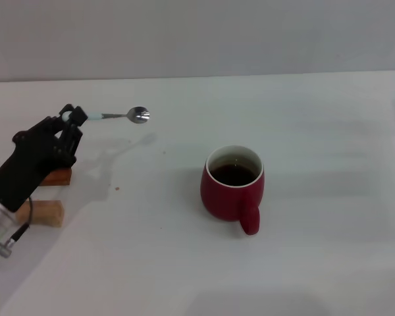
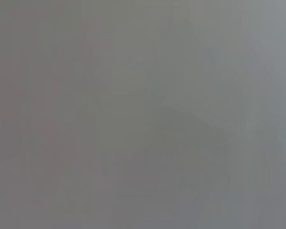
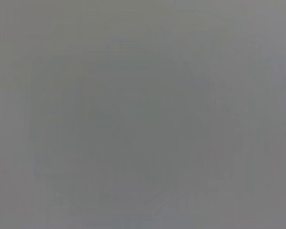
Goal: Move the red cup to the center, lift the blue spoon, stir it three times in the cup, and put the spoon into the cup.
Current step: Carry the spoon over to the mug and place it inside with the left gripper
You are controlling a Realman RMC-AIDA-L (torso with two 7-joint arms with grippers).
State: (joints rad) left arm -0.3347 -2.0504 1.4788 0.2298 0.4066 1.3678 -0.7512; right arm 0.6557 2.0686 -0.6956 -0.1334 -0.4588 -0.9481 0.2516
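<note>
The red cup (image 1: 232,189) stands near the middle of the white table, with dark liquid inside and its handle toward me. My left gripper (image 1: 72,120) is at the left, shut on the pale handle of the blue spoon (image 1: 118,116). It holds the spoon above the table, roughly level, with the metal bowl pointing right toward the cup's side. The spoon's shadow falls on the table below it. The spoon is well left of the cup and apart from it. My right gripper is out of view. Both wrist views show only plain grey.
Two small wooden blocks lie under my left arm: a reddish one (image 1: 58,176) and a lighter one (image 1: 46,213). The white table (image 1: 329,145) stretches to the right and behind the cup, up to a grey wall.
</note>
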